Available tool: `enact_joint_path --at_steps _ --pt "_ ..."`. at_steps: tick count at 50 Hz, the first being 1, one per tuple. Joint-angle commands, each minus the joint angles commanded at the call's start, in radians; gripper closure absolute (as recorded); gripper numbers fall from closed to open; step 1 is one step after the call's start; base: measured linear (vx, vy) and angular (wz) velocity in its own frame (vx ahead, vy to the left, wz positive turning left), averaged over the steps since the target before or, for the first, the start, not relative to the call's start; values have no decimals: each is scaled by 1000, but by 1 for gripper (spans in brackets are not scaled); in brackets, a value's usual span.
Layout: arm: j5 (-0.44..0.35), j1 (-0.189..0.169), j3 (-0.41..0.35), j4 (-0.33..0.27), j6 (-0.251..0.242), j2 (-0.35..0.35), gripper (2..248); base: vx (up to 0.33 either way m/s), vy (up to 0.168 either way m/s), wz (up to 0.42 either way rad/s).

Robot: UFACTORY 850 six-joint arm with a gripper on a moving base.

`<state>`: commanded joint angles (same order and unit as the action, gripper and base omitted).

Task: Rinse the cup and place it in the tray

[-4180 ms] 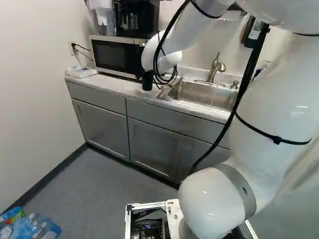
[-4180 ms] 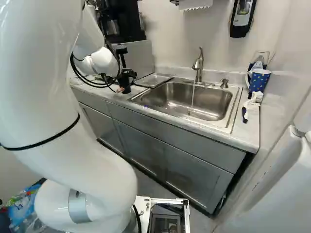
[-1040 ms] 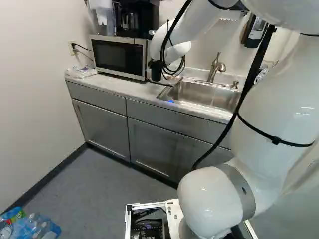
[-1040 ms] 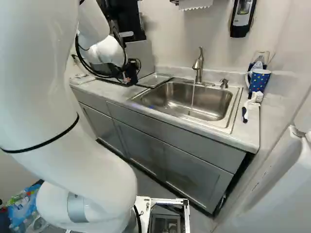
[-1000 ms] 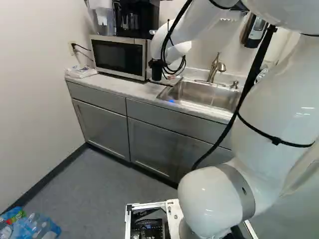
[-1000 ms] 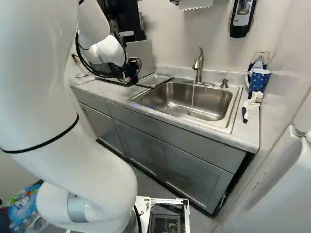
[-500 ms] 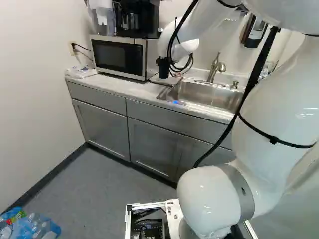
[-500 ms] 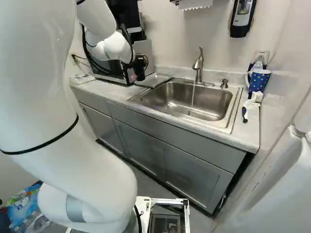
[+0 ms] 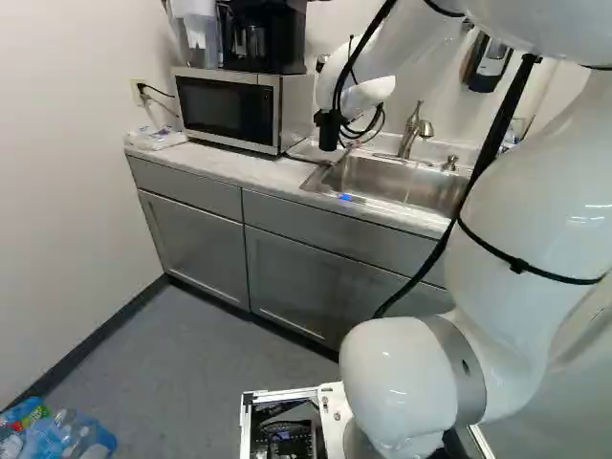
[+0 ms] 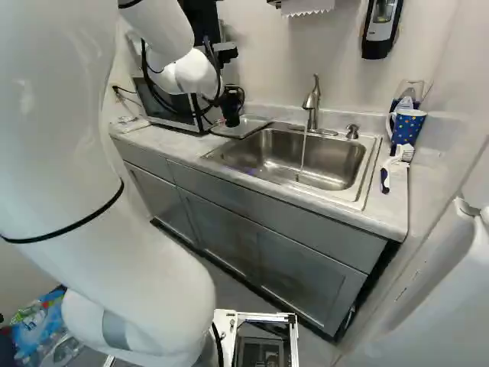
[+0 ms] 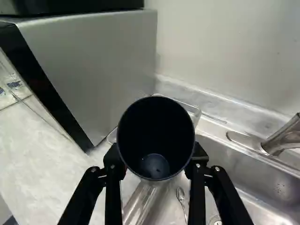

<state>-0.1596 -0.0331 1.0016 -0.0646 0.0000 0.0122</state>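
Observation:
In the right base view my gripper [image 10: 231, 98] is above the counter beside the microwave, and in the left base view the black cup [image 9: 329, 134] hangs from it. The wrist view has my gripper [image 11: 156, 164] shut on the cup [image 11: 156, 136], one finger on each side; its round mouth faces the camera. Left of the sink [image 10: 306, 157], a shallow tray [image 10: 250, 128] lies on the counter below and beyond the cup; the cup partly hides the tray's clear rim [image 11: 194, 111] in the wrist view. A thin stream of water [image 10: 303, 153] falls from the faucet [image 10: 312, 103].
The microwave [image 9: 229, 110] stands close beside the gripper, a coffee maker [image 9: 260, 38] on top. A spoon [image 11: 181, 196] lies near the sink drain. A blue dotted mug [image 10: 406, 126] and a white brush [image 10: 393, 164] occupy the counter's far right.
The arm has carried the cup rightward, away from the microwave's front and towards the sink. The grip on the cup looks the same, and the base has stayed put.

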Motion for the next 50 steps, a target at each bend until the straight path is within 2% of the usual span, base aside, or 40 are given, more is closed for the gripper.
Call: enact_joint_path --at_steps 50 --pt "0 -149 -12 0 0 -12 124 0 0 0"
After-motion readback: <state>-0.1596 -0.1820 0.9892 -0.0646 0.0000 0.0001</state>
